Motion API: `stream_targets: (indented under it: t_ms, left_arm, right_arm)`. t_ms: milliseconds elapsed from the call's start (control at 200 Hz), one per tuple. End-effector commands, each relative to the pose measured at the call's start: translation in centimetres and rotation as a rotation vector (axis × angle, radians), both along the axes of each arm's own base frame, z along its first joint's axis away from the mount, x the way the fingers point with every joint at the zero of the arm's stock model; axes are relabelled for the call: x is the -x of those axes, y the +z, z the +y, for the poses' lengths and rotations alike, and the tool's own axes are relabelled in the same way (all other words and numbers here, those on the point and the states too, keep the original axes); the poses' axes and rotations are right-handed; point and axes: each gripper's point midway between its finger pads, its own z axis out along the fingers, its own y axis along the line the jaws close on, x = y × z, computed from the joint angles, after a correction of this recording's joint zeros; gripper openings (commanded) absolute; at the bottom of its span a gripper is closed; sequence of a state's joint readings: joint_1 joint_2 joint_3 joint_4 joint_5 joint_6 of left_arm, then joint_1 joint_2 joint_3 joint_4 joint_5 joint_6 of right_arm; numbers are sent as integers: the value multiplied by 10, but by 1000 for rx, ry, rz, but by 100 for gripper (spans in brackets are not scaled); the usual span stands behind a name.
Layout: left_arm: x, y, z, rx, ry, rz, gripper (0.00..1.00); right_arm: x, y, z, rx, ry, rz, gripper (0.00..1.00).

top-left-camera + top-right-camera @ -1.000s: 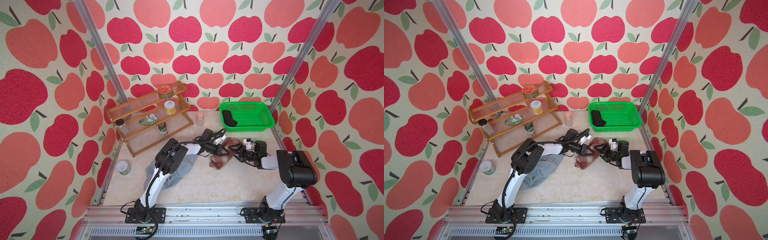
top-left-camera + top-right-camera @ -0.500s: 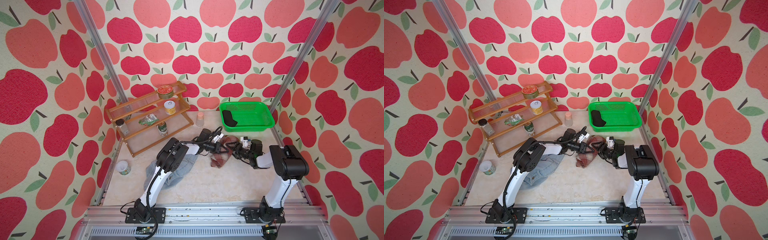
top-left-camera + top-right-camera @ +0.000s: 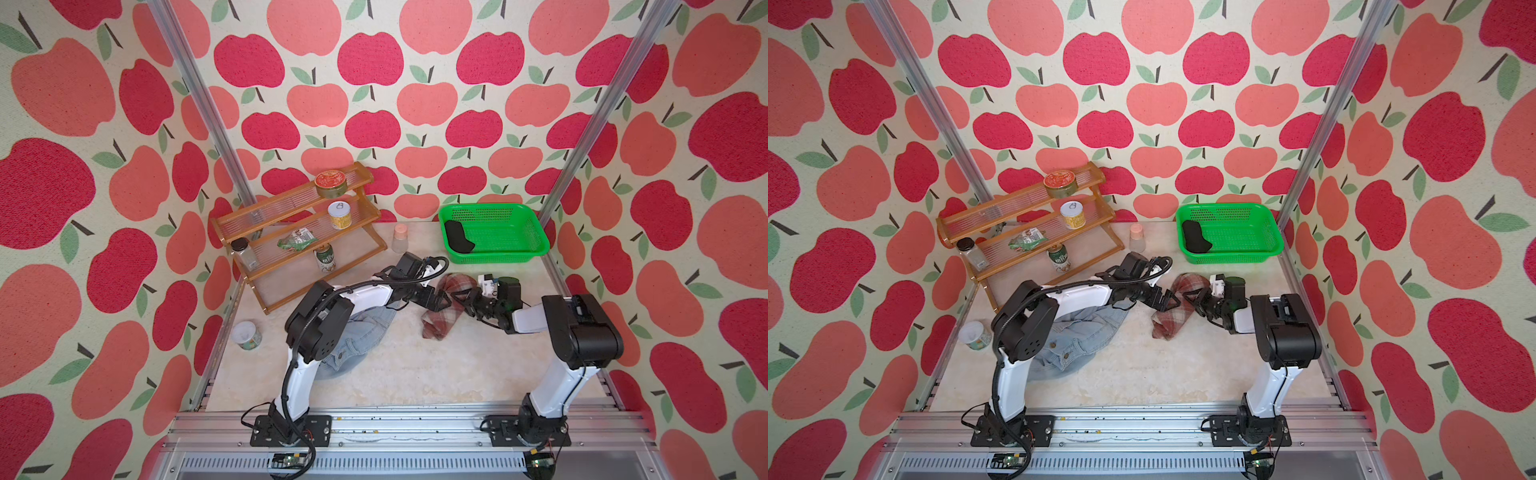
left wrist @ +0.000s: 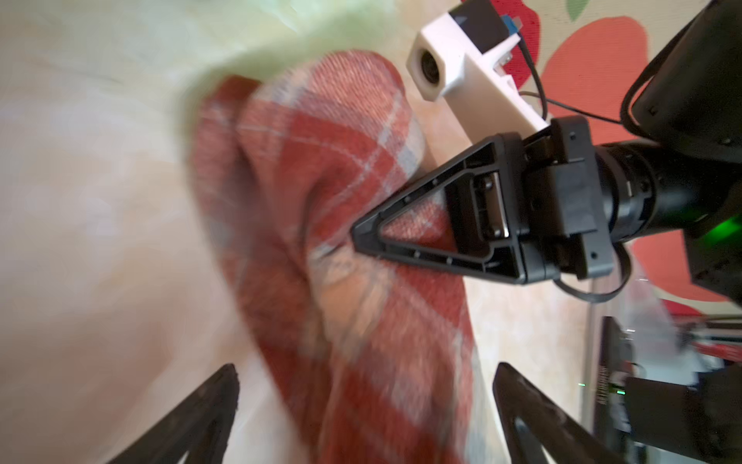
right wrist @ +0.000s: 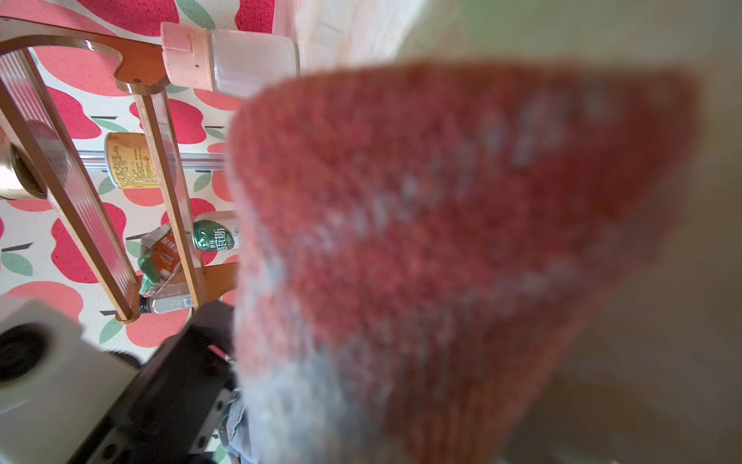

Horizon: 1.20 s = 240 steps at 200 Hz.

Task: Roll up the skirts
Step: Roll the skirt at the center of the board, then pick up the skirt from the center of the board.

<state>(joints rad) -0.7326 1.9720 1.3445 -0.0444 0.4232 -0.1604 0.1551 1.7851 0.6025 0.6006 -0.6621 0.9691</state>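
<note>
The left claw (image 4: 365, 367) stands wide apart, with the plaid skirt (image 4: 361, 180) passing loosely between its fingers. Facing it, the right claw (image 4: 355, 237) is nipped together on a puckered fold of the same cloth. The skirt lies between them, right of the worktop's (image 3: 436, 374) middle, its long axis running from back edge to front edge, crosswise to both arms. Only the right arm has hold, so I'd judge the next turn is its to make. The denim skirt (image 3: 357, 345) sprawls toward the left edge. The black skirt (image 3: 457, 241) sits in the green basket (image 3: 494, 261) at the back right corner.

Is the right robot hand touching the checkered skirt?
Touching. The left wrist view shows the right gripper poking its fingers into the checkered skirt; the cloth puckers around them.
</note>
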Motion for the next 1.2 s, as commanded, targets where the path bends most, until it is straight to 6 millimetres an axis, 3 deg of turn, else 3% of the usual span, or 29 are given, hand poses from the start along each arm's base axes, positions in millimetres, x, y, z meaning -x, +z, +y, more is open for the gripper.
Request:
stream_targets:
  t_ms: [0,80,185,385,560,805,855,920,955,1050,1195]
  left_arm:
    - [-14,31,25,-238,54,-401,100]
    - [9,38,3,-345,-25,-610,100]
    - [35,33,-26,-493,-116,-808,99]
    - [57,1,-54,-556,-135,-774,99]
    - [49,-37,-51,-710,-99,-715,99]
    - [45,-90,-33,-865,-115,-572,99]
    - [44,-96,-31,-878,-116,-556,91]
    - [42,-101,-30,-880,-107,-544,48]
    - [42,-104,-29,-874,-107,-528,37]
    - [41,-108,-30,-821,-93,-458,23]
    - [36,-106,-28,-714,-50,-366,19]
  right_arm:
    - [17,-21,-9,97,-9,117,11]
    - [16,-17,-13,126,-16,115,11]
    - [14,-12,-17,147,-24,117,11]
    - [9,-7,-31,167,-53,115,11]
    - [10,-4,-43,164,-71,114,11]
    - [13,1,-58,166,-87,109,11]
    - [14,2,-58,165,-85,107,11]
    - [14,3,-57,161,-79,104,12]
    - [14,3,-58,159,-80,104,13]
    - [15,4,-59,163,-77,103,23]
    - [18,4,-61,149,-76,104,55]
